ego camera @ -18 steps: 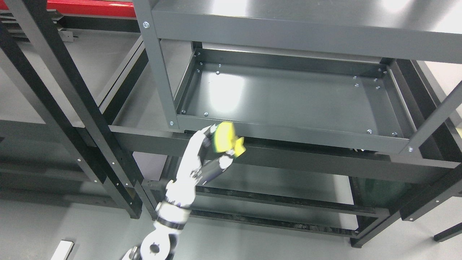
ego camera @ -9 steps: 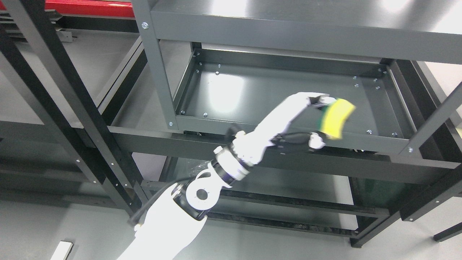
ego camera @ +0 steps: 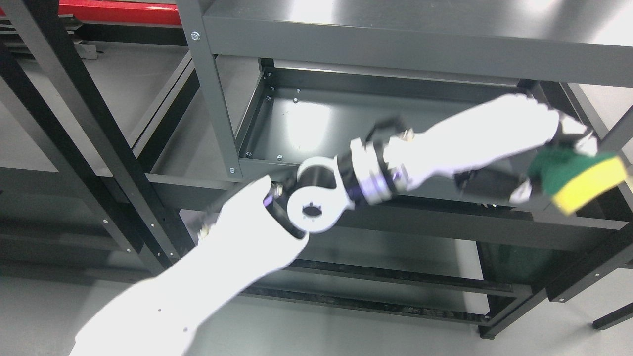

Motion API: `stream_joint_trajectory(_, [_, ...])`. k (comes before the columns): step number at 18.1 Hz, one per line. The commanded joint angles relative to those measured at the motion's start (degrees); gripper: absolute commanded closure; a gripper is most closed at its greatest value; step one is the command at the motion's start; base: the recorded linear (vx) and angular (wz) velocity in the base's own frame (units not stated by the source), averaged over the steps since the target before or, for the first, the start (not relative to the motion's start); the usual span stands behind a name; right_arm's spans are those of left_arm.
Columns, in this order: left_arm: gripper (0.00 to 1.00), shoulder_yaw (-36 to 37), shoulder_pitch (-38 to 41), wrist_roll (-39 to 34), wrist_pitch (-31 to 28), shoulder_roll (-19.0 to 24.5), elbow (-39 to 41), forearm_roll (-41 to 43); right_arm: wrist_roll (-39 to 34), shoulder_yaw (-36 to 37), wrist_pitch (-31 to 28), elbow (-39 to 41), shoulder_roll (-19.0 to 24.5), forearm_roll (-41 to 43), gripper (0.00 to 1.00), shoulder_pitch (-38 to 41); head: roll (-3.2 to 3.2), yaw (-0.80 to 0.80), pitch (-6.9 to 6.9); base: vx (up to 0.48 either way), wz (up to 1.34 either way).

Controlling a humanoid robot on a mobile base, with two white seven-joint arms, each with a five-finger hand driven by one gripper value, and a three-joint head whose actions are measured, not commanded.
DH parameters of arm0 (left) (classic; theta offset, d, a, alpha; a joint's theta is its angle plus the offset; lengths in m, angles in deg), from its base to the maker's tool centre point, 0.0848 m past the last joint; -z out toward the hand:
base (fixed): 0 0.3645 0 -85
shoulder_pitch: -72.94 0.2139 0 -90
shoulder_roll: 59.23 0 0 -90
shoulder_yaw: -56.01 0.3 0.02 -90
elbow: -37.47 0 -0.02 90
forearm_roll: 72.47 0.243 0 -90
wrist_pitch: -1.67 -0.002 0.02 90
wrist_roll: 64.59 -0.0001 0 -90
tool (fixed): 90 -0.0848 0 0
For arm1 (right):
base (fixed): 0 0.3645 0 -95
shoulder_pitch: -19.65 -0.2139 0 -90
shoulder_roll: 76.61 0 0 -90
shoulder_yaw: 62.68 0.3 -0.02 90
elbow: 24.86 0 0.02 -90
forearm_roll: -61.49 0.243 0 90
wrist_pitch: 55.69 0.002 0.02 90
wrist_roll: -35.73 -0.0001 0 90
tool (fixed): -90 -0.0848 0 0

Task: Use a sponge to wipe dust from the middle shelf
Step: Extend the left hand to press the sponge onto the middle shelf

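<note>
So the left hand (ego camera: 539,163) is gripping a sponge (ego camera: 576,179), fingers wrapped around it, with the dark green scrubby side facing back toward the hand and the yellow foam side pointing out past the fingertips. The white arm is coming in from the lower left and stretching right across the front of the grey metal rack. The sponge is sitting at the far right end of the middle shelf (ego camera: 376,133), right over its front right corner by the upright post. Can't tell if it's actually touching the metal. The shelf tray is lying behind and to the left of the hand. The top shelf (ego camera: 395,44) is hanging above the hand.
</note>
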Motion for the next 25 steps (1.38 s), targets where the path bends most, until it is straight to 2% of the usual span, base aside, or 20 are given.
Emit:
stream_joint_trajectory(1, [1.0, -4.1, -16.0, 0.1, 0.0, 1.0, -14.5, 19.7, 0.0, 0.0, 0.0, 1.0, -1.0, 0.0, 0.0, 0.0, 0.0, 0.0, 0.0, 0.0, 0.0])
stream_joint_trajectory(5, [1.0, -0.2, -17.5, -4.9, 0.1, 1.0, -19.1, 24.1, 0.0, 0.0, 0.0, 1.0, -1.0, 0.0, 0.0, 0.0, 0.0, 0.0, 0.0, 0.0, 0.0])
stream_joint_trajectory(9, [1.0, 0.1, -16.9, -5.2, 0.6, 1.0, -19.1, 23.9, 0.0, -0.1, 0.0, 1.0, -1.0, 0.0, 0.0, 0.0, 0.0, 0.0, -0.01, 0.0, 0.0])
stream_joint_trajectory(11, [1.0, 0.1, -15.8, -4.9, 2.8, 1.0, -19.0, 24.1, 0.0, 0.0, 0.0, 1.0, -1.0, 0.0, 0.0, 0.0, 0.0, 0.0, -0.01, 0.0, 0.0])
stream_joint_trajectory(14, [1.0, -0.8, -12.6, -4.0, 6.6, 1.0, -17.7, 24.2, 0.0, 0.0, 0.0, 1.0, -1.0, 0.0, 0.0, 0.0, 0.0, 0.0, -0.01, 0.0, 0.0])
stream_joint_trajectory(19, [1.0, -8.9, -12.2, 3.3, 12.2, 1.0, -13.6, 24.3, 0.0, 0.0, 0.0, 1.0, -1.0, 0.0, 0.0, 0.0, 0.0, 0.0, -0.01, 0.0, 0.0])
stream_joint_trajectory(25, [1.0, -20.0, -10.2, 3.9, 20.5, 14.8, -12.7, 24.7, 0.0, 0.0, 0.0, 1.0, -1.0, 0.0, 0.0, 0.0, 0.0, 0.0, -0.01, 0.0, 0.0])
